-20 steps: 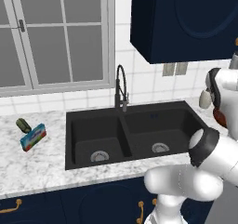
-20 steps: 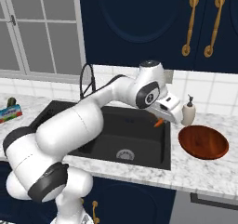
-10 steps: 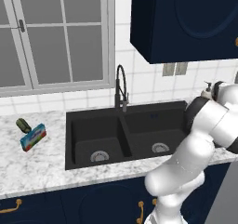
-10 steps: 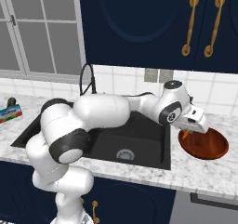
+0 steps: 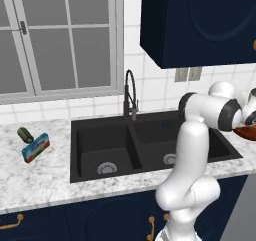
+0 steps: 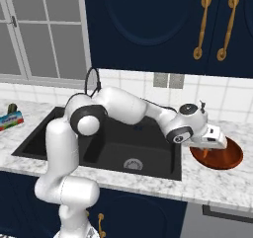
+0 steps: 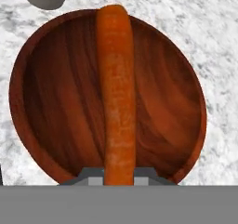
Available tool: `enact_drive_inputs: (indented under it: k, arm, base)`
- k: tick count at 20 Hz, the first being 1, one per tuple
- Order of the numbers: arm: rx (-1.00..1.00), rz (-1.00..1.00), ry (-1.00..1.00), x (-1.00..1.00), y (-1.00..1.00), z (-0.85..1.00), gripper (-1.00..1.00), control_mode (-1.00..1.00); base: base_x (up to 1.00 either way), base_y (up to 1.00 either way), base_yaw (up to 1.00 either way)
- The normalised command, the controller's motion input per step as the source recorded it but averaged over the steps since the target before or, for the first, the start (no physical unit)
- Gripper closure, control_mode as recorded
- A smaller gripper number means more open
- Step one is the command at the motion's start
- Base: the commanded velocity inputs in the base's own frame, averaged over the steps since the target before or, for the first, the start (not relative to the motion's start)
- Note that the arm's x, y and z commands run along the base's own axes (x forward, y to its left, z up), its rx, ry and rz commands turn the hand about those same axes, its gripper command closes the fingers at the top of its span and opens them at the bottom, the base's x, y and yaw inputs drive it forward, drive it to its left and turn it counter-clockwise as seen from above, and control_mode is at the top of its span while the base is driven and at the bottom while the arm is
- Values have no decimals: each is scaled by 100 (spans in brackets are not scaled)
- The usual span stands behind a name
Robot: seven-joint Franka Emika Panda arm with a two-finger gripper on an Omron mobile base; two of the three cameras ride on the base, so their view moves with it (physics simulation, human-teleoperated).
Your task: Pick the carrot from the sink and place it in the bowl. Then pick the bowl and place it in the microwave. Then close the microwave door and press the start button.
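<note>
Hand view: your gripper (image 7: 118,174) is closed narrowly on the carrot (image 7: 116,93), which hangs lengthwise directly above the bowl (image 7: 46,102). Right base view: the bowl (image 6: 232,159) sits on the marble counter (image 6: 217,182) just right of the sink (image 6: 99,148), with the gripper (image 6: 210,144) poised over it. The carrot is out of the sink but not yet released; you have still to drop it, move the bowl to the microwave, shut the door and press start
</note>
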Motion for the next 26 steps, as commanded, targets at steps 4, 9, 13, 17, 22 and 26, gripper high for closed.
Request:
enact_drive_inputs:
  k: [4, 9, 13, 17, 22, 26]
  arm:
    - [0, 10, 9, 12, -25, -35, -100, -100]
    - [0, 5, 5, 35, -29, -1, -100, -100]
    - [0, 3, 0, 32, -1, 0, -100, -100]
    - [-2, 14, 0, -1, 76, 12, -100, -100]
    - [-12, 10, 7, -31, 100, -5, -100, -100]
    - [-20, 1, 9, 1, 55, -13, -100, -100]
  base:
    - [0, 0, 0]
    - [0, 0, 0]
    - [0, 0, 0]
    - [0, 0, 0]
    - [0, 0, 0]
    - [0, 0, 0]
